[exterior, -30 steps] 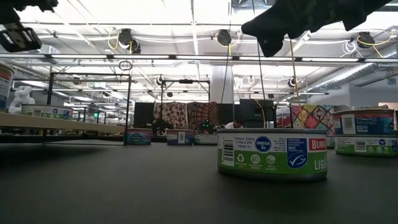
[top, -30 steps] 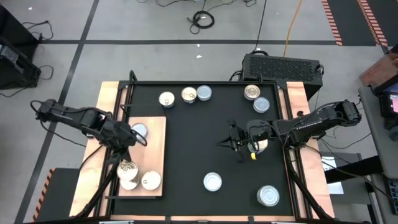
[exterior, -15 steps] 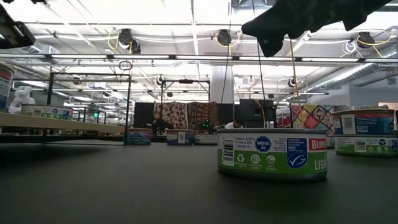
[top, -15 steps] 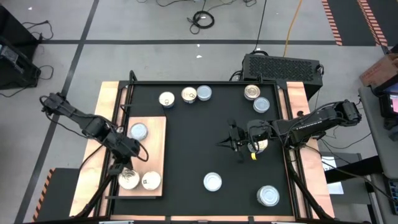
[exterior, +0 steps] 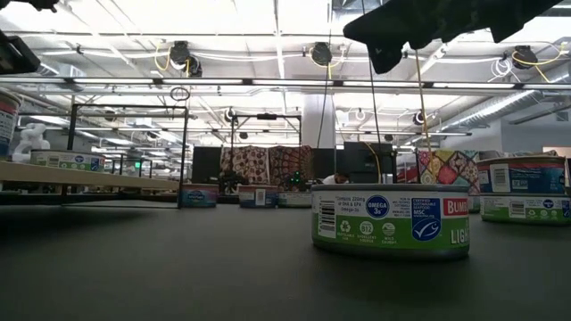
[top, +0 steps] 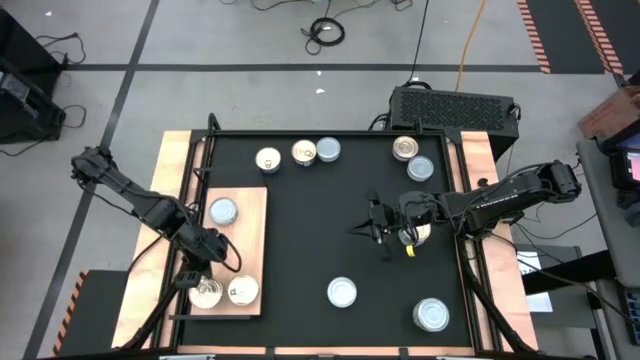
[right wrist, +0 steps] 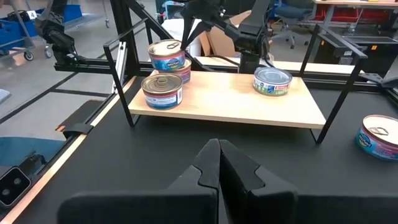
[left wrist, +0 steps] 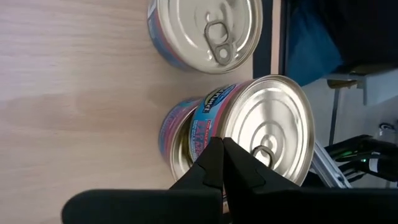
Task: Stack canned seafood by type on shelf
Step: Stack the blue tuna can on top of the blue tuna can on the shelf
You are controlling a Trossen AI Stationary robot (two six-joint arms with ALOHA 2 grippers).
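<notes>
The shelf point(top: 250, 245) is a light wooden board on black legs at the mat's left. On it stand a stack of two pink-and-blue tins of canned seafood point(top: 207, 293), a single tin point(top: 241, 291) beside the stack and a silver-topped tin point(top: 222, 211) farther back. The upper tin point(left wrist: 267, 127) sits off-centre on the lower tin point(left wrist: 177, 140). My left gripper point(left wrist: 222, 146), shut, is at the upper tin. My right gripper point(top: 360, 232) hangs shut over the middle of the mat, holding nothing. My left gripper's shut fingertips point(left wrist: 214, 149) lie against the upper tin's side wall point(left wrist: 208, 118), just below its rim. They slant down at it from the shelf's far side. The tin rests flat on the lower tin, shifted sideways so that part of it overhangs.
Loose tins stand on the black mat: three at the far edge point(top: 304, 152), two at the far right point(top: 412, 158), one under my right arm point(top: 421, 233) and two near the front point(top: 342, 292) point(top: 432, 314). A black frame rail point(top: 200, 170) runs along the shelf.
My left gripper has gone toward the table's near edge along the shelf, from beside the silver-topped tin to the stack, and tipped further down, staying shut. The upper tin now shows nearer the front edge than before. My right arm has kept still.
</notes>
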